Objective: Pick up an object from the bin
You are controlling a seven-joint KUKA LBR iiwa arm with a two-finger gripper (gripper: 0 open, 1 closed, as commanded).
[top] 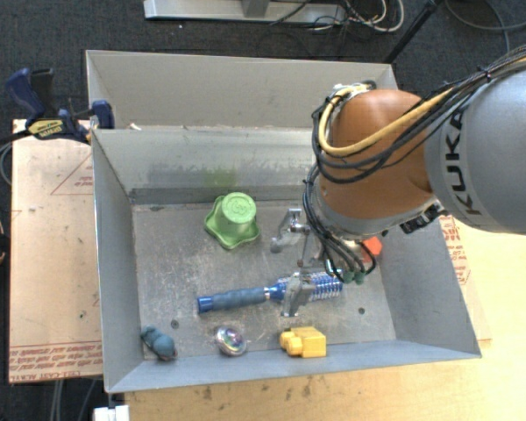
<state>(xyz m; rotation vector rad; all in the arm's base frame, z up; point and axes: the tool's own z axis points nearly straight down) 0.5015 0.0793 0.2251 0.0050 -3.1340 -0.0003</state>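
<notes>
1. The gripper hangs low mid-bin, its fingers spread wide with nothing between them.
2. Its lower finger is at the neck of the blue plastic brush with pale bristles. Closing here might shove the brush aside rather than clamp it.
3. Its upper finger stands just beside the upturned green plastic cup and could knock it.

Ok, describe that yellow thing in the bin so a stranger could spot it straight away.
Start at the grey bin and look along its near wall. The yellow block lies there, just in front of the blue brush. It is the one boxy, yellow piece; the shiny round thing to its left is silvery.
</notes>
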